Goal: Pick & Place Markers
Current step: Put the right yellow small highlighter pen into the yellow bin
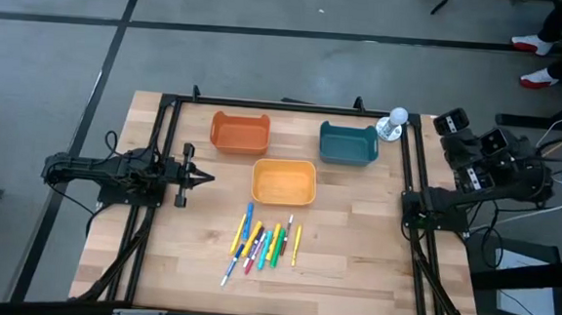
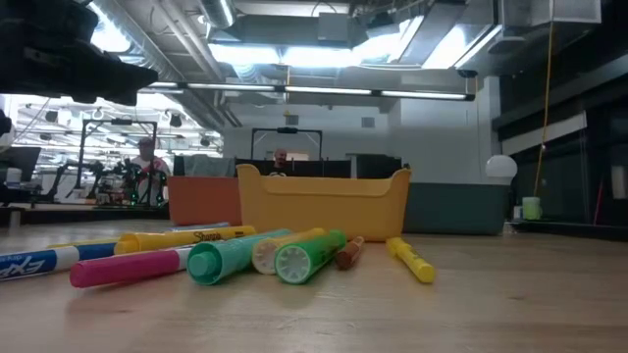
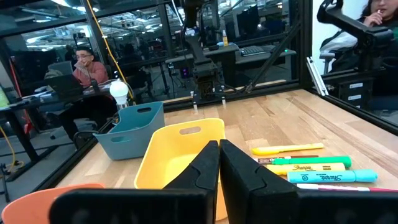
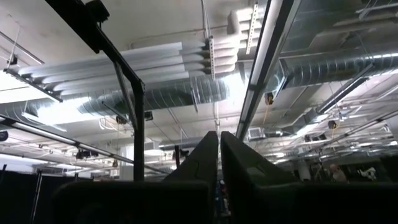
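Markers point(image 1: 259, 242) lay bunched just below the yellow bin point(image 1: 283, 181); we feared the closed, empty left gripper point(image 1: 204, 178) grabbing two.

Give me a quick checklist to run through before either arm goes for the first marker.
1. Markers within reach, lying loose on the table in front of the yellow bin: ok.
2. Left gripper free and empty, fingers shut, beside the yellow bin: ok, but it must open before a grasp.
3. Right gripper empty, shut, pointing up at the ceiling, off the table's right edge: not ok for a pick as it stands.
4. Yellow, orange and teal bins upright and empty: ok.
5. Markers spaced for a clean single pick: not ok, several lie touching.
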Motion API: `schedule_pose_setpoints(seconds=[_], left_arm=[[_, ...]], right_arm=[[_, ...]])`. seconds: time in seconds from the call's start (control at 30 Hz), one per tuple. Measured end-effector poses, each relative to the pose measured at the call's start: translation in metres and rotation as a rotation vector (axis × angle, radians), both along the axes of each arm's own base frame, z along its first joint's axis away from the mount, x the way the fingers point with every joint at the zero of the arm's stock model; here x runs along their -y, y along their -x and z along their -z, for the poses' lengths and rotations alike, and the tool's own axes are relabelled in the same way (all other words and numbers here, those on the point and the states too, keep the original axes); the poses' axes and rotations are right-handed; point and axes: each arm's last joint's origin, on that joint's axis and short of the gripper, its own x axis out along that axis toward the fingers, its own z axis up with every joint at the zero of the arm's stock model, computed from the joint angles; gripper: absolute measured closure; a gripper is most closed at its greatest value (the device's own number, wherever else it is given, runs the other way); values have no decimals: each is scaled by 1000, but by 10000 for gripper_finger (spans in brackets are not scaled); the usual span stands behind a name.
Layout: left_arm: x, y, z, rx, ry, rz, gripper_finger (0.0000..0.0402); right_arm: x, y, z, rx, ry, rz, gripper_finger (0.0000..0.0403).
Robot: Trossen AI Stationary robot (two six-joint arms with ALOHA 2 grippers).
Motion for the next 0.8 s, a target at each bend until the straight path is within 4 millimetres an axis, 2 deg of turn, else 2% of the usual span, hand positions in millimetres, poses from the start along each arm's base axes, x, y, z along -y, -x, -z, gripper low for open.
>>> schedule_pose_setpoints(seconds=[0.43,0.8], left_arm=[[0,0,0,0,0,0,393],[0,0,0,0,0,0,393]], right_arm=[[-8,-49,-28,-159,35,-12,382],[-17,-88,-20,-261,118,-107,382]])
